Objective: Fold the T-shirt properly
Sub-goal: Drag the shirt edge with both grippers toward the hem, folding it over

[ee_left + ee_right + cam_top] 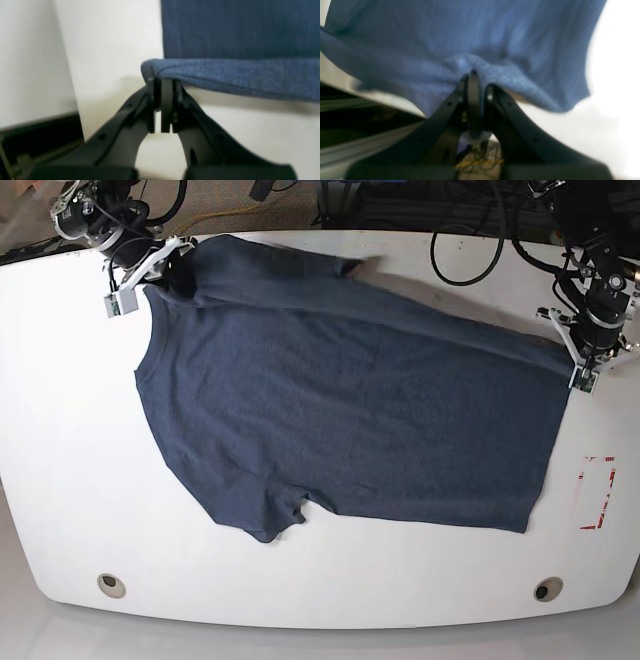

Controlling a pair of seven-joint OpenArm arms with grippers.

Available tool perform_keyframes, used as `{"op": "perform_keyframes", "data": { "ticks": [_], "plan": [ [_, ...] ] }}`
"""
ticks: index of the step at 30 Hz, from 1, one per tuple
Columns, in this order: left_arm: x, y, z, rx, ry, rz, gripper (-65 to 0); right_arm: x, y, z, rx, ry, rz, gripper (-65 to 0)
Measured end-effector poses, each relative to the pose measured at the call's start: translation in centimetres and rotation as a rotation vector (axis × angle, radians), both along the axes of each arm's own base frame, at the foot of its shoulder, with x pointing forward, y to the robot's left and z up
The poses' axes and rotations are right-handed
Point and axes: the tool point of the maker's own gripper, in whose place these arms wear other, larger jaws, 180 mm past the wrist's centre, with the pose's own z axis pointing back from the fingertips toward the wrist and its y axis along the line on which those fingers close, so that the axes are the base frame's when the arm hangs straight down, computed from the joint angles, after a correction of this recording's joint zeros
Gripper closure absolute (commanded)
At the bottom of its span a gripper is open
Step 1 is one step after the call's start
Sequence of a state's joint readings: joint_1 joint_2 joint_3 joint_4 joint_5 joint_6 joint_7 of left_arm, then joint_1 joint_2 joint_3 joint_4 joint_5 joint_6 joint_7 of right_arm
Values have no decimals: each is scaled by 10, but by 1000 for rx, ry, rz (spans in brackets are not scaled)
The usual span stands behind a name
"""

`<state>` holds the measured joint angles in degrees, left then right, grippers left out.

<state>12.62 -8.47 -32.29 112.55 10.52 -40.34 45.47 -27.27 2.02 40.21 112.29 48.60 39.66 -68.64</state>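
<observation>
Stretched lengthwise between the two: T-shirt (pixel 350 420) partly on the tabletop (pixel 60 480), far long edge held up in the air, pinched shut at the hem corner by left hand (pixel 583 372) and near the shoulder by right hand (pixel 150 275), body lying toward the near edge from both.

The T-shirt (pixel 340 410) is a dark navy blue, heathered, with a lighter speckled blue up close at the hem. The desk (pixel 60 480) is plain white with a red-outlined rectangle (pixel 597 492) near one edge. Both tools are black.
</observation>
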Motion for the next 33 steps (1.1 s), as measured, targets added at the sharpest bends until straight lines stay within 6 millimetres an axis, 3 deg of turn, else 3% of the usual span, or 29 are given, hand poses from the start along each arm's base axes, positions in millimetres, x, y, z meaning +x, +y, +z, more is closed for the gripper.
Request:
{"op": "perform_keyframes", "data": {
  "ticks": [4, 10, 16, 21, 26, 33],
  "plan": [
    [23, -20, -1, -45, -26, -56, 0, 19, -2, 8, -11, -48, 10, 0],
    [41, -13, -23, -102, 16, -22, 0, 48, -8, 9, 20, -91, -9, 0],
    [67, -12, -37, -128, 58, -49, 0, 67, -20, -7, 65, -60, -33, 0],
    [78, -12, -49, -168, 85, -41, 0, 82, -24, -15, 107, -52, -49, 0],
    [88, 2, -51, -173, 101, -25, 0, 98, -31, -17, 132, -56, -63, 0],
    [94, 5, -59, -211, 88, -34, 0, 110, -43, -24, 56, -21, -63, 0]
  ]
}}
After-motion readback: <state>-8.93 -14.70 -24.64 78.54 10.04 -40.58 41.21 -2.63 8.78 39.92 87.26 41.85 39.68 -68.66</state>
